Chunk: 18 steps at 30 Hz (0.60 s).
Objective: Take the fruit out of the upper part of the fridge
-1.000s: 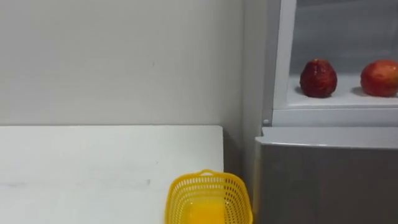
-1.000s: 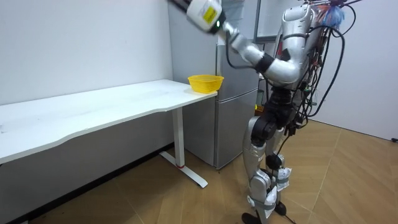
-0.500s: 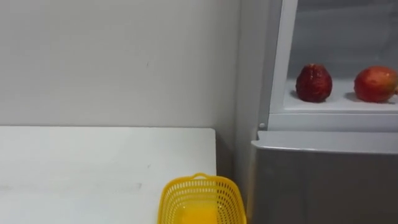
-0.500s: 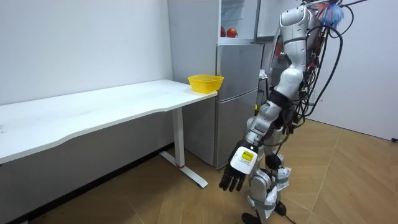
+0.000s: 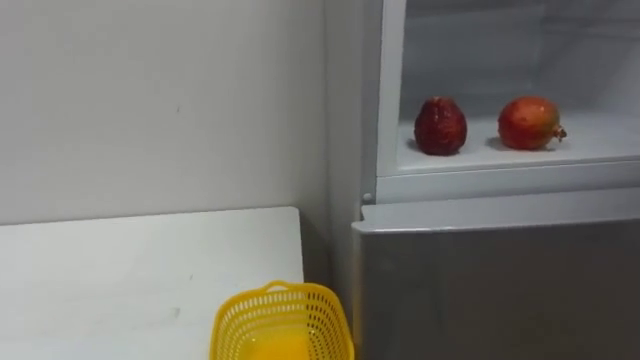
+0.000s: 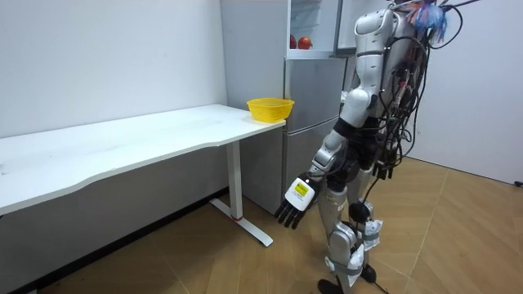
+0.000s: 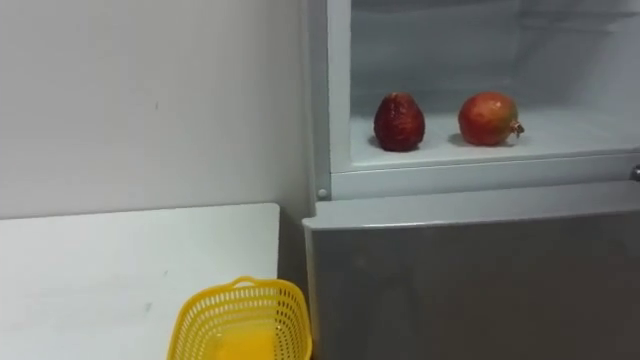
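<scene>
1. Seen from the robot's head: the upper fridge compartment (image 5: 480,50) with its interior open to view, above the closed grey lower fridge door (image 5: 500,290).
2. Judged as an early stage of the task. Compartment reachable, but nothing lifted out yet.
3. Left to do, by that judgement: raise an arm to the shelf, close on a fruit, bring it out and set it down, most likely in the basket.
4. Task's things: two red fruits resting on the white shelf (image 5: 600,140), toward its left end and near its front edge. Side by side, near each other but apart.
5. On the left, a dark red fruit (image 5: 441,126): deep crimson, dull, tapering a little at the top.
6. On the right, a rounder red fruit (image 5: 528,122): brighter, with orange-yellow patches and a small nub on its right side, possibly a pomegranate.
7. No telling from the task wording which of the two is wanted.
8. In the room view, the left robot hand (image 6: 292,202) hanging low beside the legs, well below the shelf, fingers straight and pointing down, holding nothing.
9. A yellow basket (image 5: 228,325) of plastic mesh, empty, at the right edge of the white tabletop (image 5: 120,270), just beside the fridge.
</scene>
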Motion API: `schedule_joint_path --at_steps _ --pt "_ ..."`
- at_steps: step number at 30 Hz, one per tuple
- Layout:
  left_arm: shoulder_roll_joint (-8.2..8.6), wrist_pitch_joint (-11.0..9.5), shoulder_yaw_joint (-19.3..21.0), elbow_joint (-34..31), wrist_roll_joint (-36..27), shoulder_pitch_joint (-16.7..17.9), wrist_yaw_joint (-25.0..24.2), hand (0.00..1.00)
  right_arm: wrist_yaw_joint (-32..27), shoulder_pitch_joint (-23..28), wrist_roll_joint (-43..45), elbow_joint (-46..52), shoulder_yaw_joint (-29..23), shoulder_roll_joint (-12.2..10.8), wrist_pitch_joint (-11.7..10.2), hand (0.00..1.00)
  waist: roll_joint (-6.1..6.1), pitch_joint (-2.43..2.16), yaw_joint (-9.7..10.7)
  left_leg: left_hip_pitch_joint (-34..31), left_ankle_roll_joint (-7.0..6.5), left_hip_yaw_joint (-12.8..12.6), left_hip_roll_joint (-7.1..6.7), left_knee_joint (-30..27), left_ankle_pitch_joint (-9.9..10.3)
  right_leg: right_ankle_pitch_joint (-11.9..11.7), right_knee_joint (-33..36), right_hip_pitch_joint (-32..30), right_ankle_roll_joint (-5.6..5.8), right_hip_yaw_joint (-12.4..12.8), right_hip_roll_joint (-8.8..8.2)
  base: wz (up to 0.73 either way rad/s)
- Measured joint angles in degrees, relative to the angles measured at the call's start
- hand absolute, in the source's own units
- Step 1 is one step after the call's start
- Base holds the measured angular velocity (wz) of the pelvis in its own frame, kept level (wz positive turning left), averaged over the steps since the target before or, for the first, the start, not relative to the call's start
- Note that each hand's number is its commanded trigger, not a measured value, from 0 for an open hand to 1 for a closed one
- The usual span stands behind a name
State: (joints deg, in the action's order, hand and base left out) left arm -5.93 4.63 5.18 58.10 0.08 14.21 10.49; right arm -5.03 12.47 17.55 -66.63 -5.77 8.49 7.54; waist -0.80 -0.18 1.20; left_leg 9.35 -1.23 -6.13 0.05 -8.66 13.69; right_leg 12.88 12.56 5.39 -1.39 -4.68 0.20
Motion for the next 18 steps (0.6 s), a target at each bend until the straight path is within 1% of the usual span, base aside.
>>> schedule_joint_path --at_steps 1,2,4,6,8,9,11,12,13,14,15,16,17,18 --pt "-0.1 0.01 -0.54 0.0 1.1 0.14 0.01 0.0 -0.99 -0.21 -0.01 0.87 -0.01 -0.02 -0.44 0.0 0.17 0.04 0.13 -0.21 0.0 -0.21 0.07 -0.01 0.0 0.01 0.09 -0.46 -0.02 0.19 -0.01 -0.17" --pt "-0.1 -0.01 -0.96 -0.01 2.66 0.08 0.0 0.0 -2.02 -0.03 0.14 2.64 -0.17 -0.13 -0.5 0.0 0.4 0.23 0.09 -0.22 0.0 -0.45 0.05 0.02 0.0 0.01 0.07 -0.55 -0.02 0.53 0.04 -0.12" --pt "-0.11 -0.03 -1.01 0.0 4.47 0.16 0.0 0.0 -3.9 -0.11 0.17 6.11 -0.6 -0.45 -0.76 0.0 0.59 0.37 0.01 -0.2 0.0 -1.46 0.08 0.09 0.0 0.0 0.0 -0.75 0.0 1.05 0.3 -0.16" --pt "-0.12 -0.22 -1.01 0.0 4.68 0.12 0.02 0.0 -6.0 0.01 -0.57 10.63 -1.12 -0.97 -1.99 0.0 0.65 0.36 0.01 -0.21 0.01 -1.99 0.09 0.19 0.01 -0.06 0.12 -1.11 0.02 1.82 0.53 -0.19" --pt "-0.12 -1.34 -1.03 0.11 4.6 -0.11 0.19 0.0 -8.11 0.48 -2.64 18.62 -1.18 -2.13 -3.81 0.0 0.56 0.36 -0.03 -0.21 0.01 -2.63 0.28 0.41 0.01 -0.31 0.02 -1.71 -0.05 2.73 0.88 -0.16" --pt "-0.12 -1.6 -1.13 0.1 4.57 -0.12 0.21 0.0 -8.41 1.12 -2.85 21.89 -0.97 -2.44 -3.92 0.0 0.52 0.34 -0.01 -0.21 0.01 -2.72 0.3 0.44 0.01 -0.31 0.01 -1.78 -0.05 2.79 0.9 -0.09" --pt "-0.26 -2.92 -2.15 -0.09 4.47 -0.08 0.47 0.0 -9.53 3.07 -3.95 32.01 0.37 -2.91 -6.56 0.0 0.29 0.24 0.26 -0.79 0.02 -2.76 0.3 0.44 0.01 -0.36 0.01 -2.42 -0.06 2.83 0.9 0.0" --pt "-0.2 -3.31 -2.25 -0.31 4.45 -0.08 0.47 0.0 -9.8 3.55 -3.95 34.61 0.54 -3.05 -6.89 0.0 0.3 0.23 0.23 -0.98 0.02 -2.76 0.29 0.42 0.01 -0.38 0.0 -2.54 -0.05 2.86 0.89 0.0" --pt "-0.17 -4.02 -2.38 -0.65 4.49 -0.09 0.48 0.0 -10.29 4.59 -3.86 39.84 0.63 -3.52 -7.36 0.0 0.3 0.12 0.24 -1.2 0.02 -2.77 0.29 0.35 0.01 -0.39 -0.01 -2.71 -0.04 2.86 0.88 -0.03" --pt "-0.11 -4.69 -2.37 -0.54 4.49 0.43 0.5 0.0 -10.61 5.67 -3.71 45.77 0.67 -3.99 -7.59 0.0 0.0 -0.13 0.21 -1.35 0.02 -3.17 0.28 0.36 0.01 -0.4 0.09 -3.07 -0.03 3.0 0.9 -0.1" --pt "-0.13 -5.02 -2.37 -0.51 4.49 0.69 0.54 0.0 -11.26 6.5 -3.52 50.94 0.96 -4.01 -8.41 0.0 -0.1 -0.15 0.36 -1.6 0.01 -3.37 0.27 0.32 0.01 -0.44 0.12 -3.41 -0.04 3.08 0.88 -0.11" --pt "-0.22 -5.18 -2.36 -0.49 4.48 0.88 0.64 0.0 -11.74 6.98 -3.47 53.3 1.15 -4.02 -8.8 0.0 -0.11 -0.13 0.47 -1.63 0.02 -3.39 0.26 0.28 0.01 -0.44 0.12 -3.44 -0.04 3.1 0.87 -0.07" --pt "-0.55 -5.79 -2.24 -0.41 4.61 1.17 0.75 0.0 -12.77 7.86 -2.84 57.73 1.63 -4.03 -9.3 0.0 -0.03 -0.17 0.46 -1.6 0.03 -3.54 0.28 0.21 0.0 -0.44 0.08 -3.41 -0.04 3.24 0.91 -0.04" --pt "-0.75 -6.16 -2.21 -0.38 4.61 1.38 0.84 0.0 -13.2 8.15 -1.74 59.78 1.83 -4.03 -9.47 0.0 0.06 -0.19 0.5 -1.59 0.03 -3.65 0.3 0.17 0.0 -0.45 0.05 -3.39 -0.06 3.31 0.93 -0.09"
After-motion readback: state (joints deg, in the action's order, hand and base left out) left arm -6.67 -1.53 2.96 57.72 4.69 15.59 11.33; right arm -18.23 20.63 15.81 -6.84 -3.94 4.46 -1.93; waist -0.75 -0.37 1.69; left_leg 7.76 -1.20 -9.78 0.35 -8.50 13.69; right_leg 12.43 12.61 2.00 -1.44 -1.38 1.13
